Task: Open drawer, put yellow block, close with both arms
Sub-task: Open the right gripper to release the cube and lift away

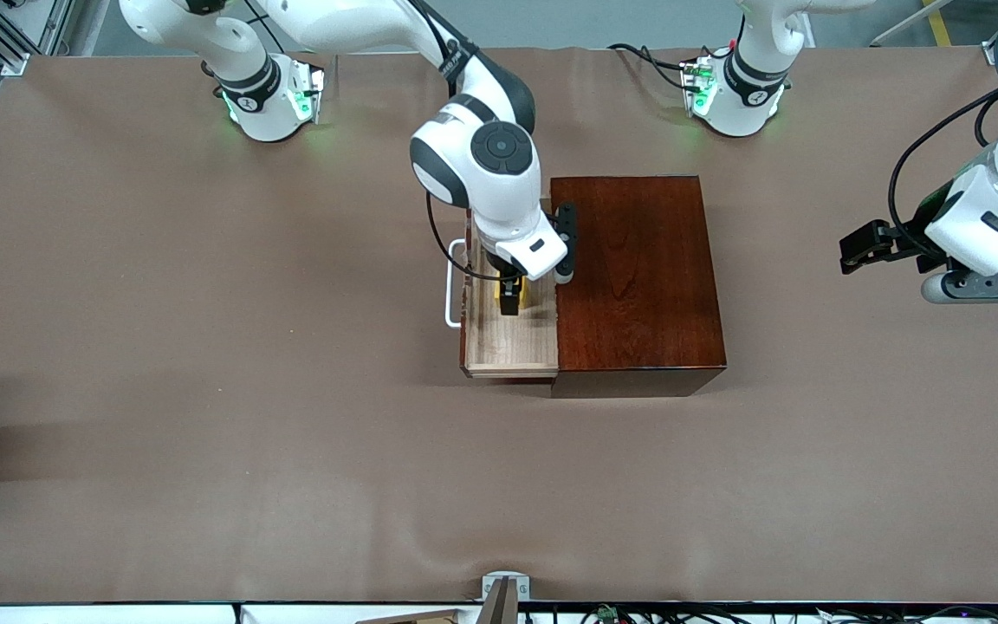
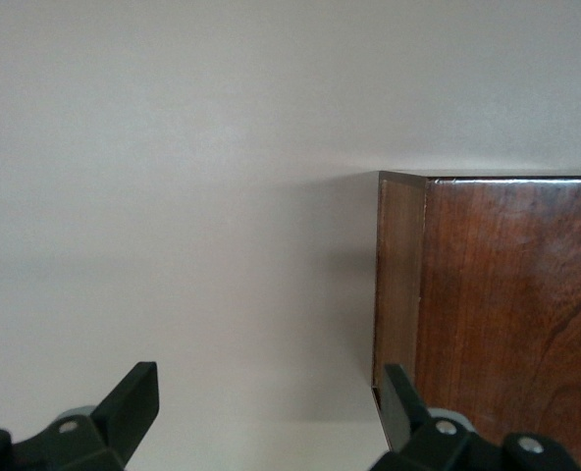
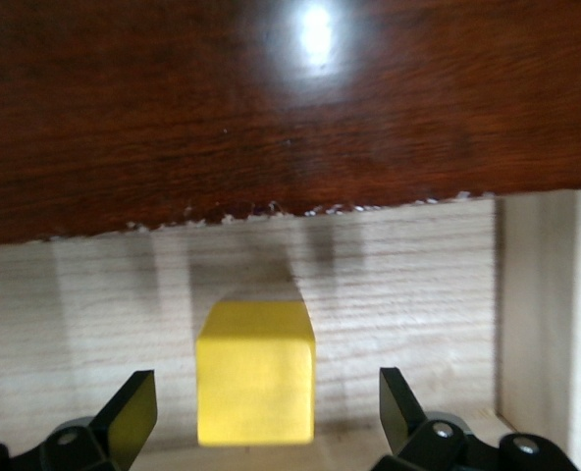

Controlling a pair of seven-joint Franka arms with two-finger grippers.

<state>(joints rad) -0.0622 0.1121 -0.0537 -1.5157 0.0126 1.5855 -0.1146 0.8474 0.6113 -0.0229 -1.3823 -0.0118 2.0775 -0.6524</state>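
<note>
The drawer (image 1: 512,345) is pulled out of the dark mahogany box (image 1: 638,277) toward the right arm's end, its white loop handle (image 1: 450,286) showing. The yellow block (image 1: 524,295) sits on the drawer's pale floor close to the box. My right gripper (image 1: 512,299) is down in the drawer, open, one finger on each side of the block with gaps between. The right wrist view shows the block (image 3: 257,373) between the gripper's (image 3: 268,417) spread fingers, on the wood floor (image 3: 418,285). My left gripper (image 1: 852,253) is open and empty, over the table toward the left arm's end.
The left wrist view shows the open left gripper (image 2: 268,417) over bare table beside a corner of the box (image 2: 506,294). The brown table cover (image 1: 204,390) stretches around the box. A small metal bracket (image 1: 505,589) sits at the table edge nearest the front camera.
</note>
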